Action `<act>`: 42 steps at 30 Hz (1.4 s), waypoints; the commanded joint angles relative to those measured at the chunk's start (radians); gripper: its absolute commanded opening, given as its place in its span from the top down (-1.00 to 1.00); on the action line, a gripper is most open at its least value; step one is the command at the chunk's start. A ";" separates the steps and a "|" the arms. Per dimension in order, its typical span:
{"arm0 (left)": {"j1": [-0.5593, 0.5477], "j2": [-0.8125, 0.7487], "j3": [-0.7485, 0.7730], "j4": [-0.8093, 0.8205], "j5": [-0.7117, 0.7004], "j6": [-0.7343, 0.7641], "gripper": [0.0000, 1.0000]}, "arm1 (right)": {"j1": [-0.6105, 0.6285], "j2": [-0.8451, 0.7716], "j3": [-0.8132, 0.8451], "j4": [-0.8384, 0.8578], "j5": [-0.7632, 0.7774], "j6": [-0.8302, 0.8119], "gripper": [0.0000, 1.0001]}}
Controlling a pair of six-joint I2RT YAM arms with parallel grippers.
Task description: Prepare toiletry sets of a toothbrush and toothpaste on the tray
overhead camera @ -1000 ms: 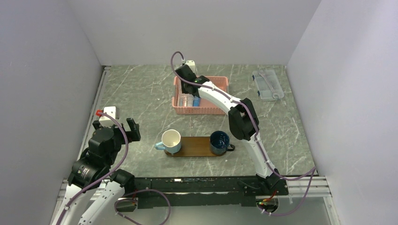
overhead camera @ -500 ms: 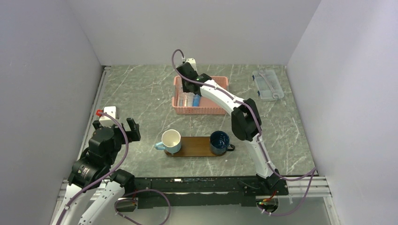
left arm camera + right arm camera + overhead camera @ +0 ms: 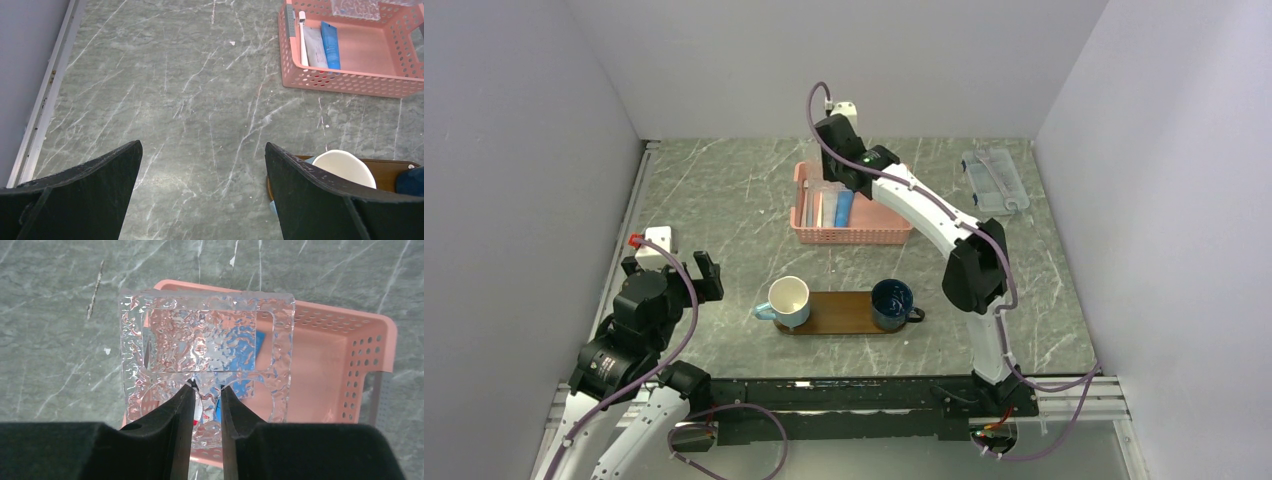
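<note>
A clear dimpled plastic sheet [image 3: 205, 340] is pinched in the right hand [image 3: 206, 390] above a pink slotted plastic basket [image 3: 325, 370].
The small blue toothpaste tube [image 3: 330, 45] lies inside the basket towards its left end. The dark brown wooden tray [image 3: 849, 312] sits nearer on the grey marbled bench [image 3: 724, 200], with a light blue mug [image 3: 789, 298] and a dark blue mug [image 3: 892, 303] at its ends. The left hand [image 3: 202, 150] hangs wide open, holding nothing.

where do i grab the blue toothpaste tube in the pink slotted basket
Pinch the small blue toothpaste tube across its narrow width near mid-length, coming straight down. It lies flat on the floor of the pink slotted plastic basket, a whitish flat item close alongside; the walls block sideways approaches.
</note>
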 commanded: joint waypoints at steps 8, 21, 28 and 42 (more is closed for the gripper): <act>0.007 -0.003 0.005 0.032 -0.007 0.014 -0.98 | 0.045 -0.205 -0.077 -0.033 0.080 0.006 1.00; 0.008 -0.026 0.005 0.023 -0.032 -0.001 -0.98 | 0.182 -0.396 -0.287 -0.078 0.208 0.127 1.00; 0.009 -0.027 0.006 0.019 -0.040 -0.011 -0.98 | 0.259 -0.441 -0.295 -0.220 0.294 0.308 1.00; 0.008 -0.016 0.006 0.017 -0.042 -0.015 -0.98 | 0.336 -0.494 -0.351 -0.379 0.287 0.518 1.00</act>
